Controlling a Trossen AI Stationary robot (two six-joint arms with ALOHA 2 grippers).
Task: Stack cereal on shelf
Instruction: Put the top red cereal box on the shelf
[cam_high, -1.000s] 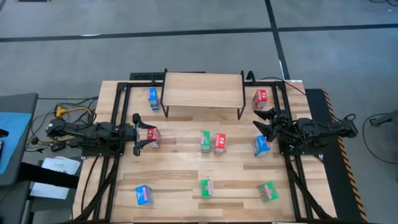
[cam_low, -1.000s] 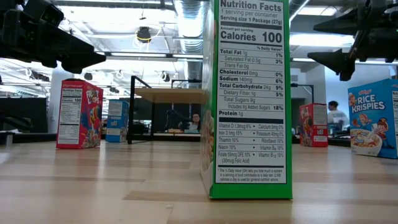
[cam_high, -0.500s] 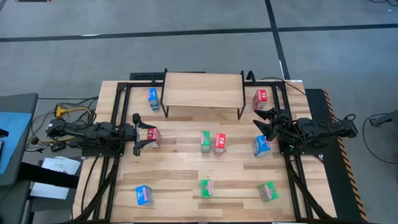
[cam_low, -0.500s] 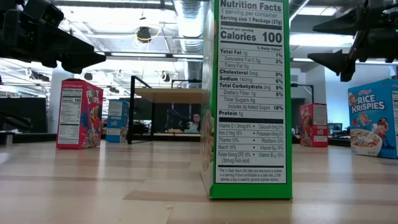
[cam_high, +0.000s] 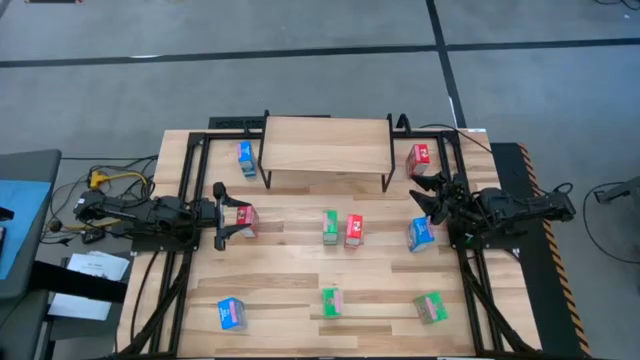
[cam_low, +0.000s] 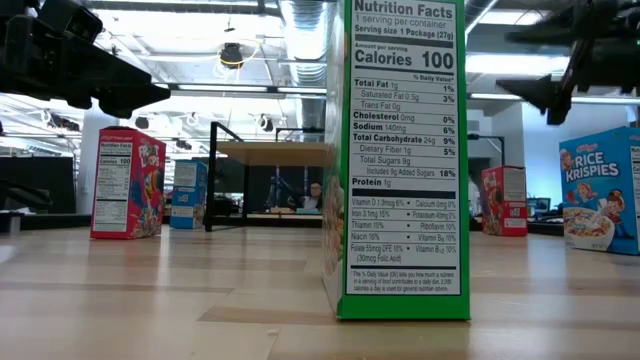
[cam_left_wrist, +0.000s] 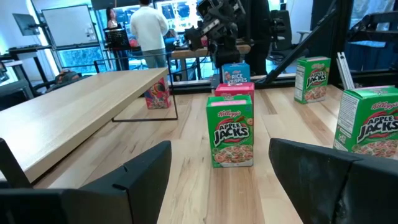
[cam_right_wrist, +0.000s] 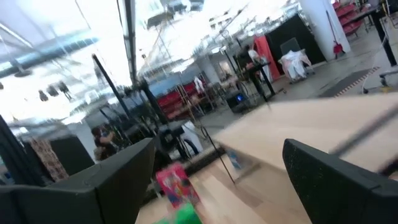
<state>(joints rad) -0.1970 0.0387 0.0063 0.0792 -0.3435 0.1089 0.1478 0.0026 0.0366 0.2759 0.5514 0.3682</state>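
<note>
High view: the shelf (cam_high: 327, 146) sits at the far middle of the table (cam_high: 290, 270), its plank top bare; no cereal is stacked yet. Nine boxes are scattered: a blue box (cam_high: 246, 158) just beside the shelf's left legs, a red box (cam_high: 418, 157) just beside its right legs, a green box (cam_high: 330, 227) and red box (cam_high: 354, 230) side by side mid-table, a blue box (cam_high: 420, 234) at the right, and along the near edge a blue box (cam_high: 231, 314), a green box (cam_high: 331, 301) and a green box (cam_high: 431, 307). The left gripper (cam_high: 222, 214) hovers at the left, fingers spread, with a red box (cam_high: 246, 220) at its fingertips; whether the box is between the fingers or just past them I cannot settle from above, and the left wrist view shows nothing pinched, only the spread fingers and boxes standing on the table ahead, so I judge it not gripped. The right gripper (cam_high: 432, 196) hangs above the table between the far red box and the right-hand blue box, fingers spread wide, holding nothing; right wrist view is tilted up toward the shelf and blurred. Handling judgement: these are single-serve cartons, so light, thin-walled, easily dented and easily tipped when nudged. Best hold is across the two narrow side panels at mid-height, squeeze modest, lift straight up before carrying to the plank.
</note>
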